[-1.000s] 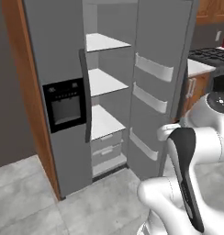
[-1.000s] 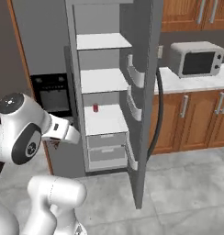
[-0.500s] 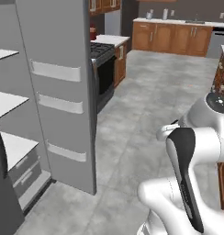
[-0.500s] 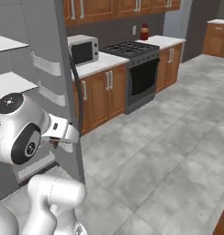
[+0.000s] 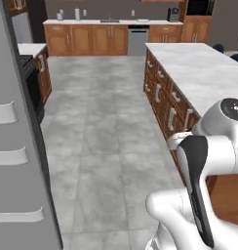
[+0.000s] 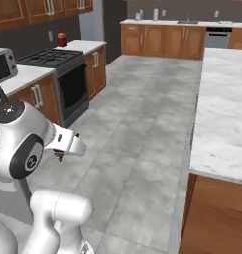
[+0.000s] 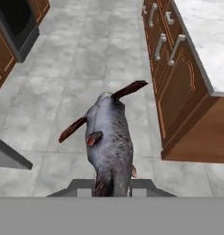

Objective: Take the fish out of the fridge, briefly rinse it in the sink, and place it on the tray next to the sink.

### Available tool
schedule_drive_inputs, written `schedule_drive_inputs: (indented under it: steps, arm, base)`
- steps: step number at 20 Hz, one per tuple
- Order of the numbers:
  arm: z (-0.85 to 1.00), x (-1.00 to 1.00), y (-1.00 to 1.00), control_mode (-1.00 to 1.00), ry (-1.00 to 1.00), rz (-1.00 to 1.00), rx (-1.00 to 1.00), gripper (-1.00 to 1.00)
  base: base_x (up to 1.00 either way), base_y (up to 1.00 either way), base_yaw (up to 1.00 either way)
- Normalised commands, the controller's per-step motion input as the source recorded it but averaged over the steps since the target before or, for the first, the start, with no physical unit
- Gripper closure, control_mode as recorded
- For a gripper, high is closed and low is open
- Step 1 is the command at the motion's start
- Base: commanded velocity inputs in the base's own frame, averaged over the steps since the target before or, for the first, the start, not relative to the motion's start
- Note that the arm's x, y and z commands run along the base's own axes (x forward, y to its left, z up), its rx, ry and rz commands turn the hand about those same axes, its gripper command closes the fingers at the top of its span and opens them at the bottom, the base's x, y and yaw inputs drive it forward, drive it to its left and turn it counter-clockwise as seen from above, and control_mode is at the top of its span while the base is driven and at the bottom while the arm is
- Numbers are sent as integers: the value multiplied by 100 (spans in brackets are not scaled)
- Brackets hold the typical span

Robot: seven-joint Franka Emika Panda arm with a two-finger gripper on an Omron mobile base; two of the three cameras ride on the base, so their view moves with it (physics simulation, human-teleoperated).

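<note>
Now, floor: grey stone tiles (image 7: 63, 69) spread beneath and ahead of the gripper, running through the whole kitchen.
Far left: the fridge (image 5: 13, 161) door edge with its white door bins stands at the left of the left base view, behind and left of the gripper.
Left of gripper: a black stove (image 6: 68, 84) set in wooden cabinets, with a red item (image 6: 62, 37) on the counter beyond it.
Ahead, far: a back wall of wooden cabinets (image 5: 91, 39) under a pale counter, with a grey dishwasher (image 5: 137, 40) among them.
Right of gripper: an island (image 7: 196, 69) with a white marble top, wooden fronts and pale bar handles, close beside the fish.
Gripper: the gripper (image 7: 113, 186) is open by the fish's width, pinching the fish at its near end.
Fish: the fish (image 7: 109, 142), grey-bodied with dark red fins and tail, sticks out straight ahead from the fingertips, hanging over the floor tiles, clear of the island.
</note>
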Motion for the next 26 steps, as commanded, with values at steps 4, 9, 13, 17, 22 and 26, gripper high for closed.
schedule_drive_inputs:
  steps: [4,9,13,17,22,26]
  arm:
    - [0,0,0,100,0,0,0,100]
    - [0,0,0,100,0,0,0,100]
    - [0,0,0,100,0,0,0,100]
    - [0,0,0,100,0,0,0,100]
    - [0,0,0,100,0,0,0,100]
    - [0,0,0,100,0,0,0,100]
  base:
    - [100,-26,-19]
    - [100,-31,-16]
    - [100,78,-4]
    - [100,100,-10]
    - [100,45,-16]
    - [100,-39,-22]
